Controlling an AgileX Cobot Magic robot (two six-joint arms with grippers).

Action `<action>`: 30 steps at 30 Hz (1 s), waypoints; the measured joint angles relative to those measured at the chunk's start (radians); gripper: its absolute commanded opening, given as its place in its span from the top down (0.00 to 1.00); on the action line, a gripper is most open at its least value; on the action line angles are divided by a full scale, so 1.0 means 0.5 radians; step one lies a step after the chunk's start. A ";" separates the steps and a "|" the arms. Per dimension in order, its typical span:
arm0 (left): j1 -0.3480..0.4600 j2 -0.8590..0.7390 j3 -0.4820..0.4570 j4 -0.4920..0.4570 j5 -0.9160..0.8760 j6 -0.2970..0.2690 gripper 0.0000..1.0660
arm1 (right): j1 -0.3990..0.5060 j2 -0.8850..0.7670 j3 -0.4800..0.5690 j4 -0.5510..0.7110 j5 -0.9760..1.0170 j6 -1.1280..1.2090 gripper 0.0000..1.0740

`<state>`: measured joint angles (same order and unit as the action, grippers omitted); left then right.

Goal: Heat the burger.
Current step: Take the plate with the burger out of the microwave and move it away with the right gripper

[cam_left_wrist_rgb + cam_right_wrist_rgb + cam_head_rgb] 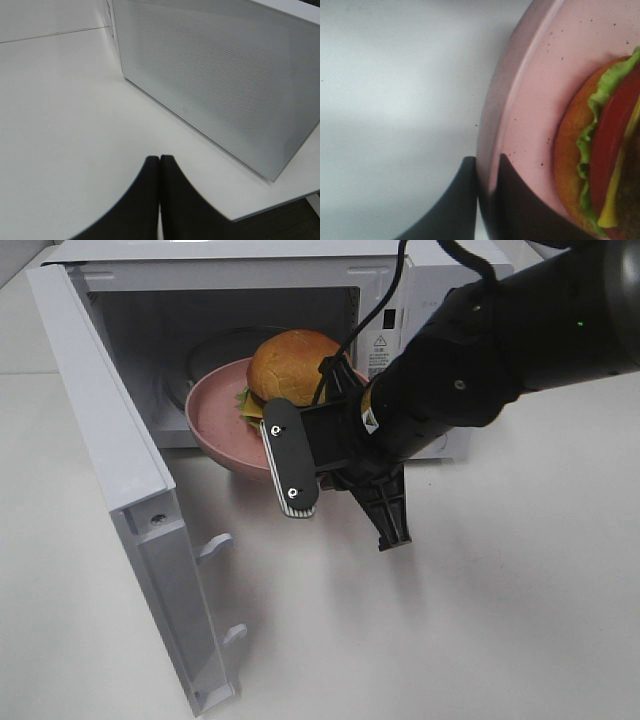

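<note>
The burger (pixel 290 365), with a golden bun and green lettuce, sits on a pink plate (pixel 215 410) at the mouth of the open microwave (pixel 430 280), the plate partly inside. My right gripper (pixel 280 468) is shut on the plate's near rim. The right wrist view shows its jaws (pixel 487 170) pinching the pink rim (pixel 540 75), with the burger's (pixel 610 150) lettuce, tomato and cheese close by. My left gripper (pixel 159 165) is shut and empty over the white table, apart from the microwave's white perforated panel (pixel 215 75). It is outside the exterior high view.
The microwave door (pixel 110 420) stands swung open to the left and reaches toward the front of the white table (pixel 480 640). The right arm's dark bulk crosses in front of the microwave's control panel. The table's edge (pixel 280 202) shows in the left wrist view.
</note>
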<state>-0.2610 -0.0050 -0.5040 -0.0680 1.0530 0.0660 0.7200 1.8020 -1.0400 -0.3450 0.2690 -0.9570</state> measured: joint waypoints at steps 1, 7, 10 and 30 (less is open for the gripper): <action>0.000 0.000 0.000 0.000 0.000 0.000 1.00 | 0.000 -0.060 0.074 0.000 -0.008 0.000 1.00; 0.000 0.000 0.000 0.000 0.000 0.000 1.00 | 0.000 -0.190 0.256 -0.034 0.000 0.000 1.00; 0.000 0.000 0.000 0.000 0.000 0.000 1.00 | -0.010 -0.268 0.352 -0.038 0.028 0.000 1.00; 0.000 0.000 0.000 0.000 0.000 0.000 1.00 | -0.038 -0.870 0.934 -0.064 0.062 0.108 1.00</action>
<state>-0.2610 -0.0050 -0.5040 -0.0680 1.0530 0.0660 0.7010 1.3670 -0.5730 -0.3770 0.3000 -0.9030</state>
